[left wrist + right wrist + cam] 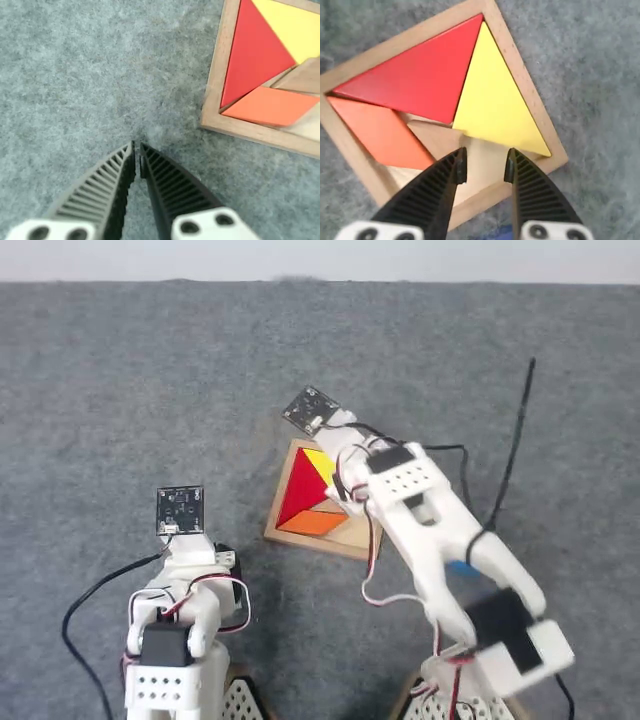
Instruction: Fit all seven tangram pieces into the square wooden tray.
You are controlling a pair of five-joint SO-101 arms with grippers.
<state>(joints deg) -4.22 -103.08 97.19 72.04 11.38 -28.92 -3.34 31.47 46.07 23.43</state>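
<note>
**Desk:** Four pieces seated, is that right? What's in the tray [318,542]?

**Photographer:** Four of seven. A red triangle [415,82] sits on the left side and a yellow triangle [492,100] toward the far side. An orange parallelogram [382,132] lies lengthwise against the near-left rim, with a plain wood-coloured triangle beside it. The tray sits mid-table [150,370], turned slightly askew to both arms.

**Desk:** And the arms?

**Photographer:** The right end effector [485,165] hangs directly over the tray, jaws parted a little, with nothing between them. Below its tips is bare wood. That is the unfilled right-hand part of the tray, bounded by the yellow triangle's exposed edge and the end of the orange piece. The left end effector [137,149] is at the near left, tips almost together and empty, above grey table. The tray lies off to its far right, apart from it.

**Desk:** Which arm is better placed for the next move?

**Photographer:** The right, by my reading. It is above the gap, while the left would have to cross open table. It carries nothing, though, so a piece has to be fetched first. Whatever comes next should go in on the right side, with an edge squared to that yellow edge.

**Desk:** Anything else?

**Photographer:** A blue scrap [462,567] peeks out beneath the right arm, to the right of the tray. It is too hidden to say whether it's a piece.
</note>
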